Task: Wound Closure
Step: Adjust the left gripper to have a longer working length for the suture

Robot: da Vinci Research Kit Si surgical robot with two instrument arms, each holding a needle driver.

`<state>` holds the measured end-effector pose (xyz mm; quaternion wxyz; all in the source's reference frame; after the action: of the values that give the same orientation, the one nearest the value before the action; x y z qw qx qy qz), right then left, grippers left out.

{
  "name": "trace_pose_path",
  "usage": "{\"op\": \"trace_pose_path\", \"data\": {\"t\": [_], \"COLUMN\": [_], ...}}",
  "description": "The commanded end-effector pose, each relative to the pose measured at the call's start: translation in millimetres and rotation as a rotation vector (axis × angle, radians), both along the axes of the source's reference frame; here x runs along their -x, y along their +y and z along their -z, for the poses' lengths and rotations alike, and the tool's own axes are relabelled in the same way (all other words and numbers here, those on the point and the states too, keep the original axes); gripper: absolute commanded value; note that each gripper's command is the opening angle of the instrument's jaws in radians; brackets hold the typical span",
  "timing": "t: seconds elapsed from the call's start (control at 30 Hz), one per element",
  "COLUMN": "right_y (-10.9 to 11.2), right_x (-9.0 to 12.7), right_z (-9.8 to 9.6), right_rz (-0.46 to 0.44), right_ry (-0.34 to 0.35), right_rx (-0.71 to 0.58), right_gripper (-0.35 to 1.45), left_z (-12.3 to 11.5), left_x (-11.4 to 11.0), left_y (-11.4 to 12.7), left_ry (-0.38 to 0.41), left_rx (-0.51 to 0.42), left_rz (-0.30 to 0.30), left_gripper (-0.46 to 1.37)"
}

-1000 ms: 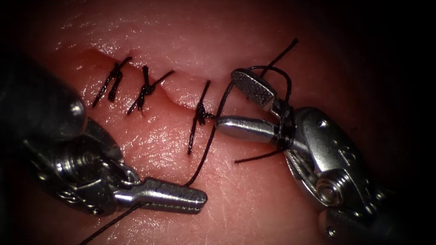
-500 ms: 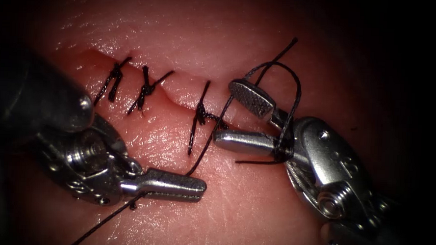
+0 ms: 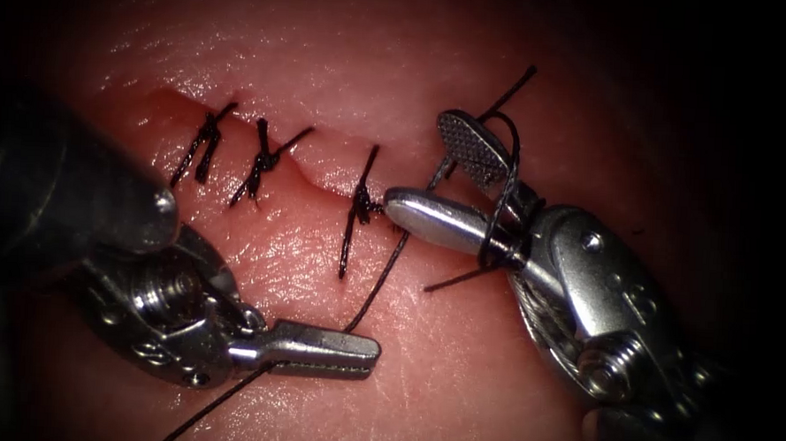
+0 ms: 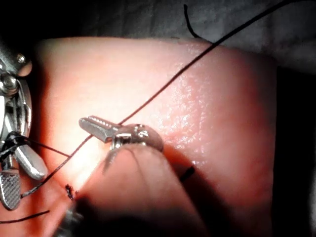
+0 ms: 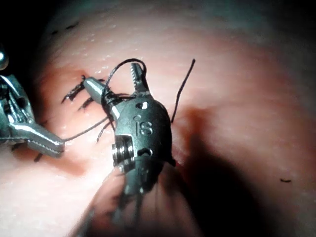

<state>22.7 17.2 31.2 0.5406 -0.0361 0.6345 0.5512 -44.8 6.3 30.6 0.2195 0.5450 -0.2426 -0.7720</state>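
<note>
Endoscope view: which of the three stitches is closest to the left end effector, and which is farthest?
From the left end effector, shut on the thread:
1. Right stitch, beside the right tool's open end effector.
2. Middle stitch.
3. Left stitch, at the cut's left end.

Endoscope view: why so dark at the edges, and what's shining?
Endoscope view: light pools mid-picture, edges dark; glare on wet tissue, on the left hand, shut on the thread, and the right hand, open, empty, thread looped round it. Right wrist view: that hand's shadow falls on the tissue.
</note>
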Motion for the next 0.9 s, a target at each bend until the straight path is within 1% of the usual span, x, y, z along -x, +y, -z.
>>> {"op": "trace_pose_path", "data": {"t": [0.03, 0.17, 0.2, 0.27, 0.3, 0.43, 0.53, 0.63, 0.8, 0.9], "right_y": [0.0, -0.2, -0.4, -0.8, -0.9, -1.3, -1.7, -1.9, -1.3, -0.6], "right_x": [0.0, 0.0, 0.0, 0.1, 0.2, 0.6, 1.1, 1.5, 2.1, 2.4], "right_z": [0.1, 0.1, 0.1, 0.1, 0.1, -0.1, -0.6, -1.2, -2.3, -3.2], "right_rz": [-0.019, -0.046, -0.048, -0.073, -0.081, -0.125, -0.159, -0.173, -0.186, -0.193], "right_ry": [-0.021, -0.086, -0.118, -0.159, -0.169, -0.17, -0.151, -0.149, -0.149, -0.148], "right_rx": [-0.029, -0.103, -0.14, -0.198, -0.217, -0.291, -0.324, -0.353, -0.365, -0.365], "right_gripper": [0.94, 0.99, 0.99, 1.01, 1.02, 1.05, 1.02, 1.02, 1.02, 1.03], "left_z": [0.1, 0.6, 0.7, 1.0, 1.2, 1.6, 1.9, 2.1, 2.0, 1.7], "left_x": [0.0, 0.0, 0.0, 0.0, 0.0, 0.0, 0.0, 0.0, 0.1, 0.2], "left_y": [-0.1, -0.4, -0.5, -0.4, -0.3, 0.2, 0.7, 1.1, 1.9, 2.6], "left_ry": [0.001, 0.001, 0.004, 0.005, 0.005, 0.006, -0.004, -0.01, -0.017, -0.022], "left_rx": [-0.001, -0.009, -0.011, -0.02, -0.021, -0.028, -0.031, -0.032, -0.035, -0.035], "left_rz": [-0.004, -0.01, -0.015, -0.016, -0.016, -0.019, -0.016, -0.01, -0.009, -0.002], "left_gripper": [-0.35, -0.35, -0.35, -0.35, -0.35, -0.35, -0.35, -0.35, -0.35, -0.35]}}
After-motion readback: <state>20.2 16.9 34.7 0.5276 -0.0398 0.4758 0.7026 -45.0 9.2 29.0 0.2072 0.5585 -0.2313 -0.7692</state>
